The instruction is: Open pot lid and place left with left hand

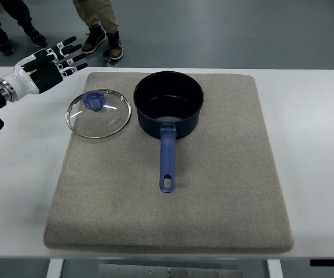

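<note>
We see the round glass lid with a blue knob lying flat on the grey felt mat, just left of the uncovered dark blue saucepan with its blue handle pointing near, while our left hand hovers far-left, fingers spread and empty.

Dark navy pot with a lighter blue handle pointing to 6 o'clock; at its 9 o'clock, clear glass lid with silver rim and blue knob. Grey-beige mat on white table. At 10 o'clock, black-and-white left hand over blue-grey floor.
</note>
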{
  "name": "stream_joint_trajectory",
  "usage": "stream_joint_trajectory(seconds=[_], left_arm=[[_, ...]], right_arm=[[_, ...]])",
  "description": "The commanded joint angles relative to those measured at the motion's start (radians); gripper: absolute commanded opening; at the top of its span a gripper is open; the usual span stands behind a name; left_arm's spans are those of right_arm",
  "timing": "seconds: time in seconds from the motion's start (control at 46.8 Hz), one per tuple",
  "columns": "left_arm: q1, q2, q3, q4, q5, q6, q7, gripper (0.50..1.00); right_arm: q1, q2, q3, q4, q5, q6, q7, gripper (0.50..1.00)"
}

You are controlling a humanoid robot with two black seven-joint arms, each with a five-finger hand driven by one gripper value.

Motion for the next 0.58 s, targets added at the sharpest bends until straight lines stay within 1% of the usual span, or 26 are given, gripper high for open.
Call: stream_joint_trajectory(seconds=[0.0, 0.555], left_arm=[[0.013, 0.004, -0.021, 0.000, 0.000, 0.000, 0.001, 0.990], [0.016, 0.007, -0.026, 0.006, 0.008, 0.000, 0.001, 0.990]], right_arm=[[0.000, 0.000, 0.000, -0.001, 0.000, 0.000, 0.001, 0.917], [0.000, 0.000, 0.008, 0.001, -0.003, 0.000, 0.003, 0.917]])
